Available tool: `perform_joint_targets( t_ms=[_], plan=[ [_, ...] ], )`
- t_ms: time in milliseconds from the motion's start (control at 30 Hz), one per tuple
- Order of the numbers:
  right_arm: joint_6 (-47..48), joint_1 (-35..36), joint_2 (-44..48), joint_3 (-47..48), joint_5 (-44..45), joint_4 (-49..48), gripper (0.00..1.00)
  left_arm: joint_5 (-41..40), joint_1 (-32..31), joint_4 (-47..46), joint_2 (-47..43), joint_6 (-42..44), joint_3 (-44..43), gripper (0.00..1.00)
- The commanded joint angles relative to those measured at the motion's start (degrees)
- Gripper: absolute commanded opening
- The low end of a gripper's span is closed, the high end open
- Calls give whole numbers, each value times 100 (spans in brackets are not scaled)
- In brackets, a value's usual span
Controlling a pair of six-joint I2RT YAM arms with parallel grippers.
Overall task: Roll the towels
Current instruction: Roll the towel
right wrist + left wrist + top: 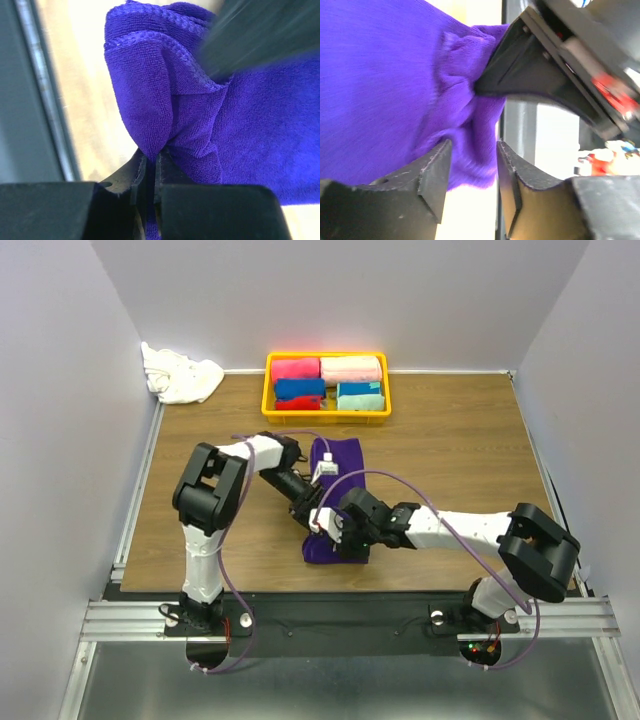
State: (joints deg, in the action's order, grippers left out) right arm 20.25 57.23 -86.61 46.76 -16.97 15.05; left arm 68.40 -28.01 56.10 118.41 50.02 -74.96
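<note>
A purple towel [338, 472] lies lengthwise on the wooden table, its near end bunched up. Both grippers meet at that near end. My left gripper [307, 511] reaches in from the left. In the left wrist view its gripper [472, 150] has its fingers about half open and holding nothing, with a thick fold of the towel [395, 90] beyond the tips. My right gripper [326, 531] comes from the right. In the right wrist view its gripper [155, 160] is shut tight on a pinched fold of the towel [240, 130]. One right finger [530, 75] shows in the left wrist view, pressed into the cloth.
A yellow basket [268, 390] at the back middle holds several rolled towels in pink, blue, red and teal. A crumpled white towel [180, 376] lies at the back left corner. The table's metal rail [45, 100] runs close to the towel's near end.
</note>
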Motion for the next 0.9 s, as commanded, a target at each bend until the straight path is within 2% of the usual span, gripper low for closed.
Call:
perform_joint_targets(
  t_ms=[0,133,167,233,300,400,533,567,633,667,767,800,867],
  plan=[
    [-276,-124,109,52,-1062,437,1,-301,611,42,-599,315,60,53],
    [-565,-519,-49,184,-1711,595,1,-547,1419,-28,-872,237,-28,53],
    [-723,-755,-206,280,-2070,639,0,-678,1821,-263,-968,19,-19,54],
    [-864,-985,-391,394,-2441,683,1,-845,2175,-659,-1240,-281,51,57],
    [-1040,-1266,-706,578,-2959,771,1,-1221,2404,-1336,-2133,-579,279,59],
    [-1207,-1495,-1050,755,-3531,807,0,-1986,2318,-2136,-3005,-660,771,61],
    [-1357,-1785,-1541,913,-4182,850,1,-3155,1459,-2769,-4655,-100,1666,64],
    [-1392,-1864,-1656,983,-4313,868,1,-3401,847,-3067,-4930,-2,2165,65],
    [-1453,-1926,-2033,1176,-4481,973,1,-4140,194,-3428,-5423,113,2721,69],
    [-1480,-1987,-2157,1229,-4699,1008,1,-4542,-410,-3778,-5843,148,3245,70],
    [-1515,-2137,-2438,1309,-4938,1026,1,-4958,-1274,-4289,-6346,184,3933,75],
    [-1541,-2163,-2483,1335,-4956,1053,1,-5264,-1825,-4404,-6383,201,4049,76],
    [-1568,-2225,-2685,1423,-5044,1105,1,-5686,-2486,-4765,-6357,201,4278,76]
  ],
)
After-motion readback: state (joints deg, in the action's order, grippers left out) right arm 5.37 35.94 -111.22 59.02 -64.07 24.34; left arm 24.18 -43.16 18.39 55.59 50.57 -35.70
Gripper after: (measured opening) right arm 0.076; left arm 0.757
